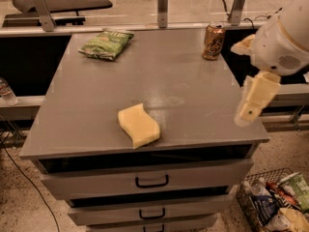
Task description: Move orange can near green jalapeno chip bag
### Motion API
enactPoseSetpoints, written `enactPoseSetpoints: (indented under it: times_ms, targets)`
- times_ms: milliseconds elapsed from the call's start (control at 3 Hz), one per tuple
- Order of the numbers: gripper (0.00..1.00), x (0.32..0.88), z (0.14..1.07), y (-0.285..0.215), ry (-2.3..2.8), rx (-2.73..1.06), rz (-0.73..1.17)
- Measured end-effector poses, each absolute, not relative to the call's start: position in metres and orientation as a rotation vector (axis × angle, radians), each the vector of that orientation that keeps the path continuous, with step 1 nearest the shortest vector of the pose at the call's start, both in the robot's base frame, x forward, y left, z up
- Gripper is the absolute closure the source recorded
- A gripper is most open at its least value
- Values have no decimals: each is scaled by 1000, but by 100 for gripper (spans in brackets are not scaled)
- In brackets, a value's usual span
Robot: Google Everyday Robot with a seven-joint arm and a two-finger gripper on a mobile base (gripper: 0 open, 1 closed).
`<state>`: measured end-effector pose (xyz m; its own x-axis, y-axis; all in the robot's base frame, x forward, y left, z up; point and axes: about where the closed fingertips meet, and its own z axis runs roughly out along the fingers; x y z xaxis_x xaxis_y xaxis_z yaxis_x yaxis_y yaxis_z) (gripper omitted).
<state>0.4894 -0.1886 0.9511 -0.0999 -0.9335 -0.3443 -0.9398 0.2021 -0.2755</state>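
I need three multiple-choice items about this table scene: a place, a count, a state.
1. Where is the orange can? A far right corner; B front edge; C the middle.
2. How many things lie on the tabletop? A two; B three; C five.
3. The can is: A tipped over; B upright; C crushed flat.
1A, it stands at the far right corner. 2B: can, green jalapeno chip bag, sponge. 3B, it stands upright; the hand hangs beside the right edge.
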Motion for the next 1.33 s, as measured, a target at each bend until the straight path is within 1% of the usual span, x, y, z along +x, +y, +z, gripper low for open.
enactPoseSetpoints:
  times_ms: [333, 667, 1000, 1333]
  targets:
    - [0, 567, 951, -180, 1901, -1666, 83]
    - [0, 565, 951, -180, 1902, -1669, 82]
    - [0, 578, 941, -180, 1880, -1605, 106]
    - [0, 625, 931, -191, 1839, -1517, 87]
